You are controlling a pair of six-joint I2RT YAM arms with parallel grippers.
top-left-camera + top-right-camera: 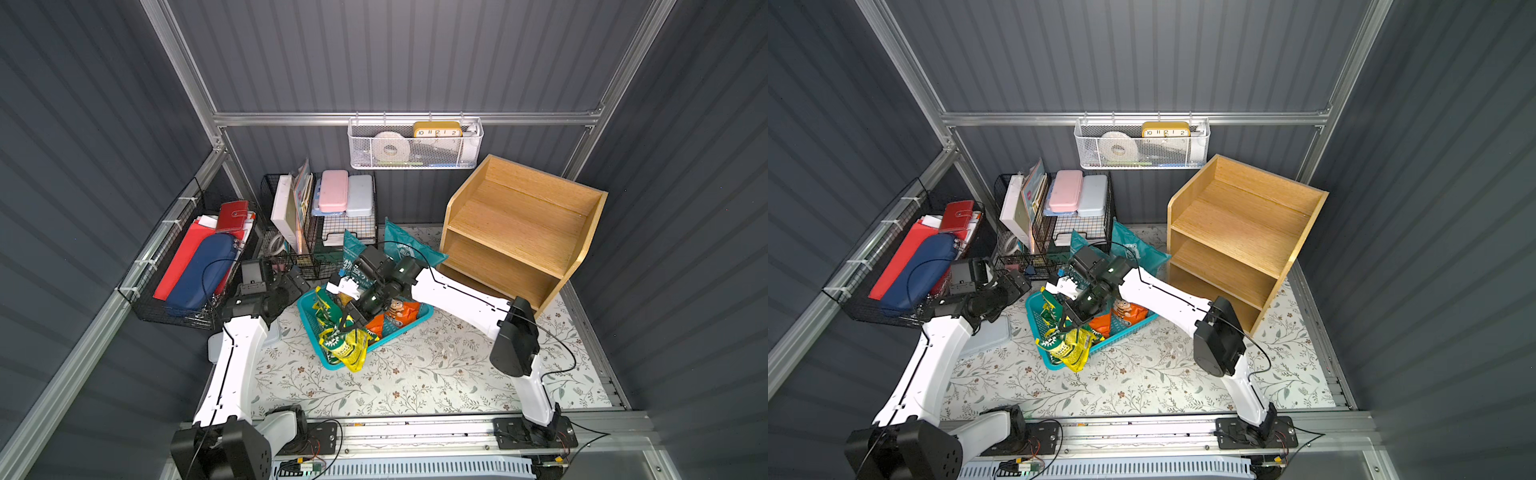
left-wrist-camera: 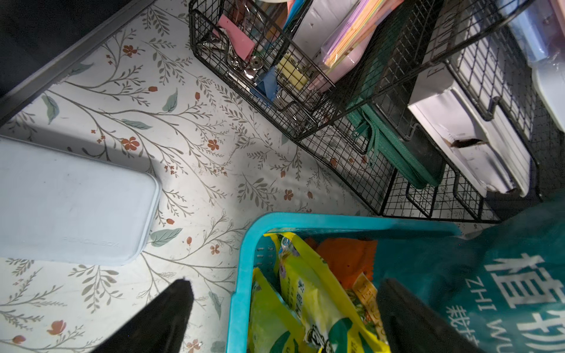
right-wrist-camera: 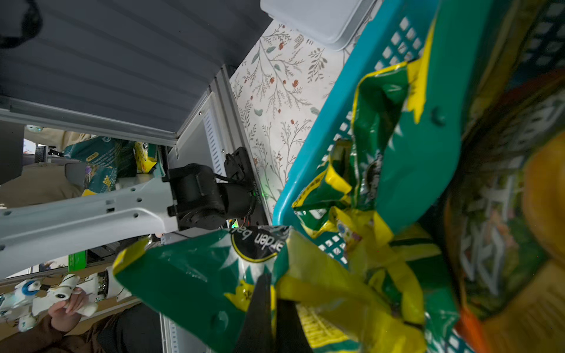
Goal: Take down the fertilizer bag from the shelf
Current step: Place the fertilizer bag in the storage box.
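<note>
Right gripper (image 1: 345,327) pinches the green-yellow fertilizer bag (image 1: 345,352) at its top edge, bag hanging below over the teal basket's (image 1: 331,366) near corner, well apart from the shelf (image 1: 515,232); left gripper (image 2: 286,285) spread beside the basket.

two arms (image 1: 237,361) reaching in, one wood shelf (image 1: 519,232) sitting at two o'clock, one teal basket (image 1: 407,321) sitting mid-table, two teal bags (image 1: 401,245) leaning at twelve, at least two yellow-green bags (image 1: 347,349) and one orange bag (image 1: 405,311) lying inside

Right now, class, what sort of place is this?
Probably a mock garden-shed storage corner: dark grey ribbed wall panels, a light-wood three-tier shelf, and a black wire rack.
</note>
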